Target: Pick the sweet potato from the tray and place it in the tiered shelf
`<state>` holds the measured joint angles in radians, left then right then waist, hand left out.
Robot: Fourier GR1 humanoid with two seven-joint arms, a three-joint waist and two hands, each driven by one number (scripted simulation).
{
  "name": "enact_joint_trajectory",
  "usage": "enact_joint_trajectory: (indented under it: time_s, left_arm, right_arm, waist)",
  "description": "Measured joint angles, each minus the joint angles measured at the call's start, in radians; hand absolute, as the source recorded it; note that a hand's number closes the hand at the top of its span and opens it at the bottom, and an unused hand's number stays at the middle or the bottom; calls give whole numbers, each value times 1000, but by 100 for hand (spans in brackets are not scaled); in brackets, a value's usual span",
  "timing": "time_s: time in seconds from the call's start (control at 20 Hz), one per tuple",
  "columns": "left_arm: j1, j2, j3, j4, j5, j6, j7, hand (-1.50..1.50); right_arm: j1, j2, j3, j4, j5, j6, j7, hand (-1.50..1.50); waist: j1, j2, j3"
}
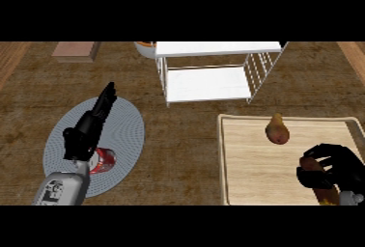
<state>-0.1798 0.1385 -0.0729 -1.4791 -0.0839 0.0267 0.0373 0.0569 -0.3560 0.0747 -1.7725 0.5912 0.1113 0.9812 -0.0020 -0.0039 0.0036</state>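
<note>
Right hand at lower right, over the near right part of the tray. Its fingers are curled around a brownish-red oblong thing, which lies partly hidden under the hand; one end shows at the palm, the other near the wrist. By colour and form it looks like a sweet potato. It sits within the tray's rim, near the tray's right edge.

Left hand at left, over a round grey placemat on the wooden surface. Fingers straight and released, pointing away from the robot, holding nothing. Beside the left wrist, on the near part of the placemat, a red and white thing partly hidden by the forearm; cannot tell what it is.

Farther up the tray, near its far edge: a second item, pear-shaped, yellow-brown with a reddish lower part. It lies free on the tray's floor, apart from the right hand.

Beyond the tray, centre: white tiered shelf, wire sides, lower tier bare white, upper tier seen edge-on above it. Shelf stands apart from the tray's far edge.

Far left: small pinkish-brown block. Just left of the shelf's top, a white rounded rim with orange inside, mostly cut off.
</note>
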Motion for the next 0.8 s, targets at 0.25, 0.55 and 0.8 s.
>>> enact_joint_trajectory:
  time_s: [0.25,0.55,0.8]
  left_arm:
    - [-11,-7,-1,-5,-8,-5,20,0]
    - [-41,-26,-40,3,-12,-29,21,0]
    - [-53,-30,-40,15,-18,-27,22,0]
  right_arm:
    - [-38,67,140,-56,105,8,5,150]
    - [-228,253,490,3,258,16,31,150]
    - [-388,320,707,85,279,-107,90,150]
  waist:
    - [13,1,-2]
    - [93,8,-6]
    - [91,8,-4]
